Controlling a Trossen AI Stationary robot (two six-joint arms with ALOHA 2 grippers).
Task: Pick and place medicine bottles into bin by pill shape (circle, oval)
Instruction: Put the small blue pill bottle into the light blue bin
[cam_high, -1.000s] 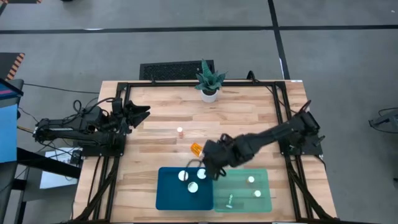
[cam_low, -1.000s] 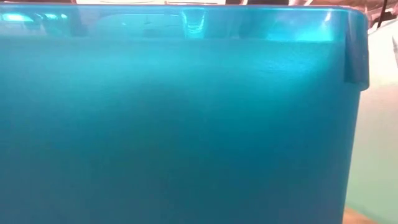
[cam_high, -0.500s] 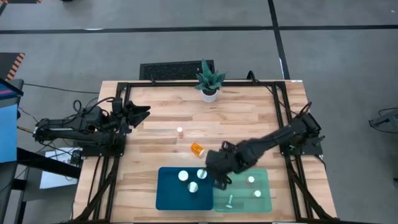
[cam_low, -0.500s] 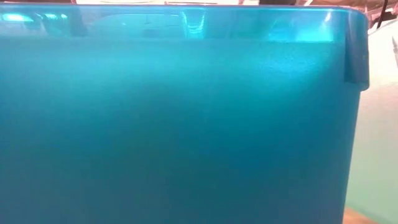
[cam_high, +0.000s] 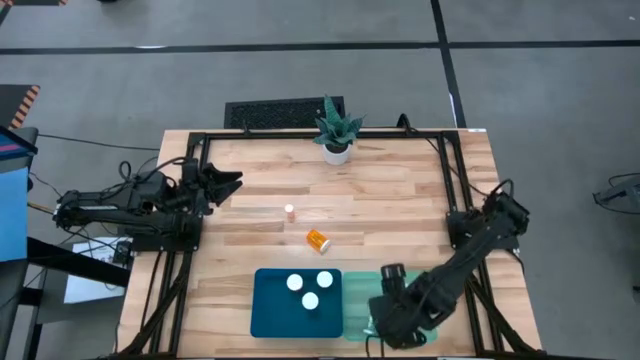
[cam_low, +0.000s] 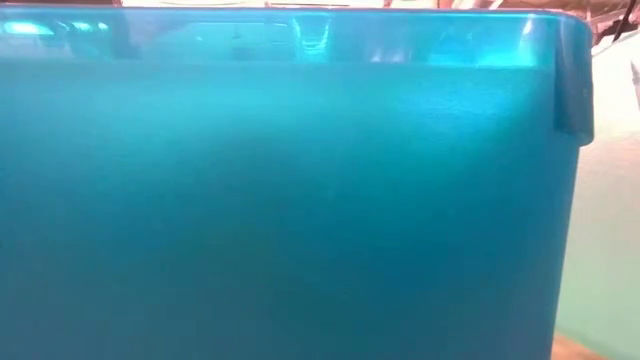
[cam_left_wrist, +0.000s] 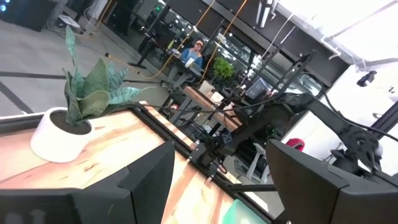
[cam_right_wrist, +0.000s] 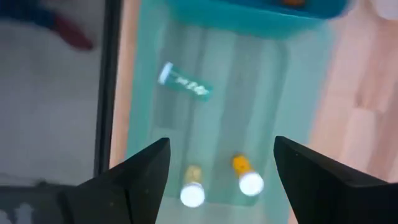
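The right gripper (cam_right_wrist: 217, 180) hangs open and empty above the pale mint green bin (cam_high: 355, 318) at the counter's (cam_high: 400, 195) near edge. Under it two upright bottles (cam_right_wrist: 250, 179) and one lying bottle (cam_right_wrist: 184, 83) sit in that bin. The dark blue bin (cam_high: 268, 310) lies just beside the mint one and holds three white-capped bottles (cam_high: 310, 300). Two more bottles rest mid-counter, one orange and lying (cam_high: 317, 239), one small and upright (cam_high: 289, 211). The left gripper (cam_high: 228, 181) waits open at the counter's left edge, facing a potted plant (cam_left_wrist: 68, 121).
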